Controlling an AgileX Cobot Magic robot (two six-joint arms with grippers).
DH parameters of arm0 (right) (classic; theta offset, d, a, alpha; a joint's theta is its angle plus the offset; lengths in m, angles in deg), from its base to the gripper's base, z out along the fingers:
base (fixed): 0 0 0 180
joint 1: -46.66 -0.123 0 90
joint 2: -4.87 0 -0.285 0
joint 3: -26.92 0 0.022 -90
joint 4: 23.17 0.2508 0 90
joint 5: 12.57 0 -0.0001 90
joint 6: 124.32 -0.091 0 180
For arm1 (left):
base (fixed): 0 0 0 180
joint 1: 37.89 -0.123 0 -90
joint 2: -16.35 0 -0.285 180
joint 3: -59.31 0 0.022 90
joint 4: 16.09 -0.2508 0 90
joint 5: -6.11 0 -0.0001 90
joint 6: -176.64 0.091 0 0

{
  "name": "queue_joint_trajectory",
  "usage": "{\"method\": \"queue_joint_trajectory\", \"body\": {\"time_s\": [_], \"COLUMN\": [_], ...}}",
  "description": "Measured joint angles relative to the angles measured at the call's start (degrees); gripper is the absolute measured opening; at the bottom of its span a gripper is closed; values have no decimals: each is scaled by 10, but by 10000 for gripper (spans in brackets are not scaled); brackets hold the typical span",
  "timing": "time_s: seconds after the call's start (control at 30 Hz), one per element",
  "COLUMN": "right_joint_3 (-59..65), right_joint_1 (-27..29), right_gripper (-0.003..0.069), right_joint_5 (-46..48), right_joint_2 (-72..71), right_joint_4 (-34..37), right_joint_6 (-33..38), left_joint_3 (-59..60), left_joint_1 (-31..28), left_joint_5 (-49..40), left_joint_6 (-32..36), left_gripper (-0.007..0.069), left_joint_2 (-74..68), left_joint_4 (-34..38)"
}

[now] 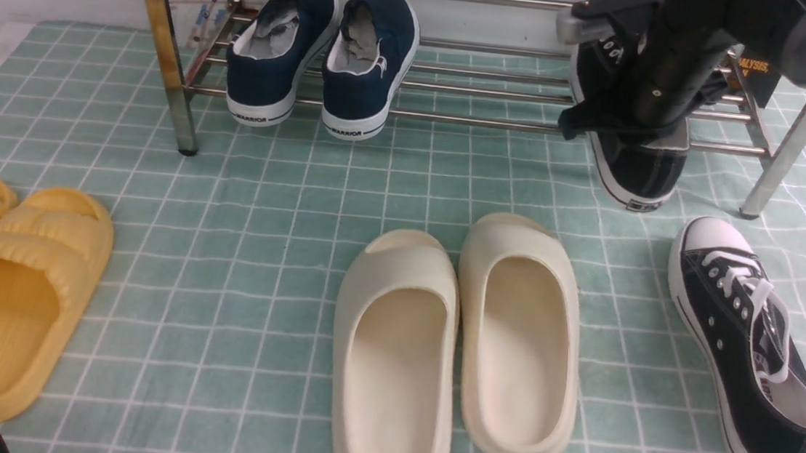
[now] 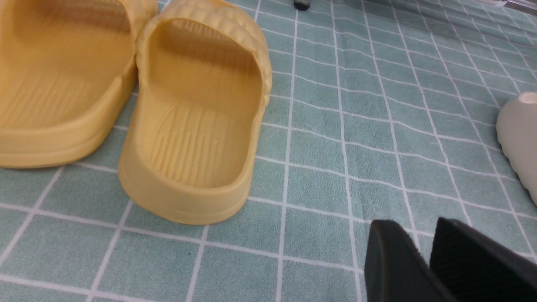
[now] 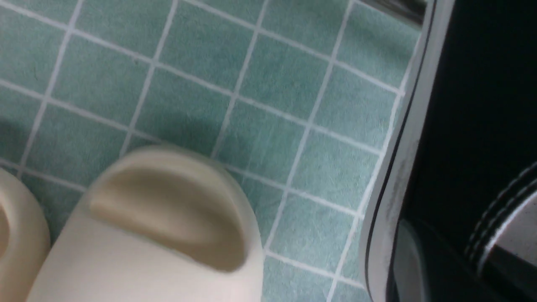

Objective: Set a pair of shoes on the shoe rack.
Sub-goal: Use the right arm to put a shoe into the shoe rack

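Black right claw (image 1: 627, 126) is clenched on a sneaker (image 1: 641, 174) at the right end of the rack (image 1: 456, 119), the heel overhanging the front rail. Second sneaker (image 1: 749, 352) lies on the cloth (image 1: 261, 258) below it, beside cream slides (image 1: 517, 339). Navy slip-ons (image 1: 370, 63) marked WARRIOR fill the rack's left. Left claw (image 2: 413, 235) hangs slightly parted and empty near yellow slides (image 2: 197, 126)

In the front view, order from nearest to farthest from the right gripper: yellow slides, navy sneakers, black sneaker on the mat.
1. Black sneaker on the mat: right side, close to the right gripper.
2. Navy sneakers: on the rack, leftward.
3. Yellow slides: far left.
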Motion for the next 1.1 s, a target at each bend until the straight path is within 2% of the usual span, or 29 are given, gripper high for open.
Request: {"method": "queue_joint_trajectory", "body": {"time_s": [0.3, 0.5, 0.57, 0.6, 0.63, 0.73, 0.8, 0.83, 0.87, 1.0, 1.1], "right_joint_3": [-72, -76, -79, -80, -81, -83, -86, -87, -91, -95, -84], "right_joint_1": [15, 34, 38, 38, 39, 40, 40, 40, 40, 40, 40], "right_gripper": [15, 44, 106, 113, 163, 254, 361, 367, 411, 449, 426], "right_joint_5": [-8, -31, -54, -56, -61, -49, -18, -16, 11, 57, 64], "right_joint_2": [55, 60, 60, 60, 58, 55, 46, 44, 33, -7, -49], "right_joint_4": [11, 63, 75, 75, 76, 75, 75, 75, 75, 75, 73], "right_joint_6": [18, 18, 18, 18, 18, 18, 18, 18, 23, 63, 97], "left_joint_3": [0, 0, 0, 0, 0, 0, 0, 0, 0, 0, 0], "left_joint_1": [0, 0, 0, 0, 0, 0, 0, 0, 0, 0, 0], "left_joint_5": [0, 0, 0, 0, 0, 0, 0, 0, 0, 0, 0], "left_joint_6": [0, 0, 0, 0, 0, 0, 0, 0, 0, 0, 0], "left_gripper": [172, 172, 172, 172, 172, 172, 172, 172, 172, 172, 176], "left_joint_2": [0, 0, 0, 0, 0, 0, 0, 0, 0, 0, 0], "left_joint_4": [0, 0, 0, 0, 0, 0, 0, 0, 0, 0, 0]}}
